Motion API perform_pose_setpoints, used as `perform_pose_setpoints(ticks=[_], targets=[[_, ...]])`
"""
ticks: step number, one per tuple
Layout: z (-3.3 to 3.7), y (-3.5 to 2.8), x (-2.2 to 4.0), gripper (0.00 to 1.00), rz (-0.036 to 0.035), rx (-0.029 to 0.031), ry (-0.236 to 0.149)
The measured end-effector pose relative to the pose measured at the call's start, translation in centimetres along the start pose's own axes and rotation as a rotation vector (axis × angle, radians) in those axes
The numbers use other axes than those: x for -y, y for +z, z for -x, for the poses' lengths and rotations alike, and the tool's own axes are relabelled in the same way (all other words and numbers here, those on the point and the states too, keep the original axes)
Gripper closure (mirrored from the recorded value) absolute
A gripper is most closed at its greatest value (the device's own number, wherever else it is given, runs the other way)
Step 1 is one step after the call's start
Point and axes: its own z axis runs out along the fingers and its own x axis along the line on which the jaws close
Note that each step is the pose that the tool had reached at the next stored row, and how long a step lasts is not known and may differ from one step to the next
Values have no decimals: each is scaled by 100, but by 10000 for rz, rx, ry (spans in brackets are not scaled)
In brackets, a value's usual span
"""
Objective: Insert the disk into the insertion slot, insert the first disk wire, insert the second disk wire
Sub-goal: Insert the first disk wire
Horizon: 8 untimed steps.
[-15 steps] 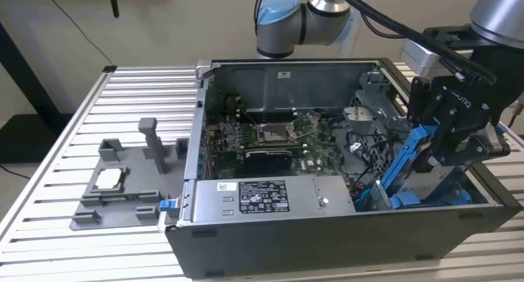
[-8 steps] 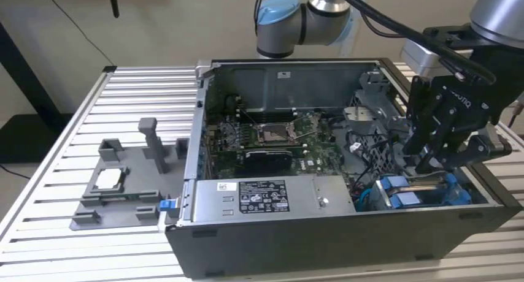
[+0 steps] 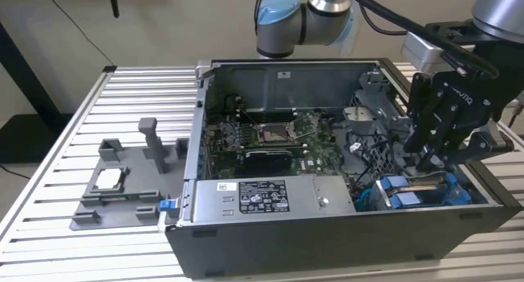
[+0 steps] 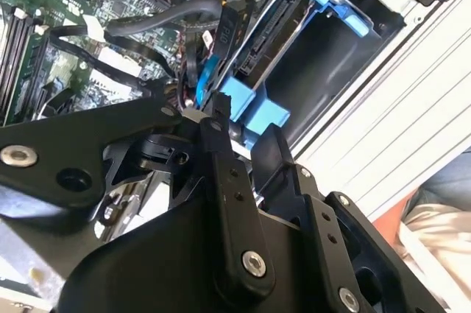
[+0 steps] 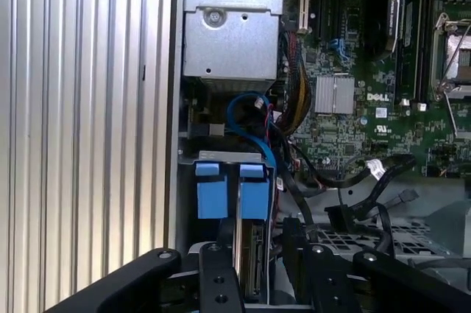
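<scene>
Already the disk (image 5: 249,265) stood on edge inside the insertion slot (image 4: 324,81) — the grey bay in the computer case's (image 3: 327,248) near corner, at the exterior view's right end of the case, beside the power-supply box (image 3: 262,199). The claw (image 3: 426,165) hung above the disk's upper edge, close by its two blue carrier tabs (image 5: 212,194) — standing apart from it, with nothing between its fingers.

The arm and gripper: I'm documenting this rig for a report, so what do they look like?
The arm is silver-grey with rounded joints and a light blue joint cap; a black cable runs along it. The gripper is black, built of angular linked bars joined with silver screws, with white lettering on its body. A small grey box sits at the wrist.
</scene>
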Motion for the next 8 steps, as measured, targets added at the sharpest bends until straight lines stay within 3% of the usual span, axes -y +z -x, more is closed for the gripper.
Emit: perform_pose_setpoints(ticks=[5,6,7,8], targets=[[7,-113,-5,60,-134,-4,-1],[11,-121,-5,60,-206,-3,-3],[19,-123,-6,60,-321,-5,-5],[31,-125,-7,60,-486,-13,-8]])
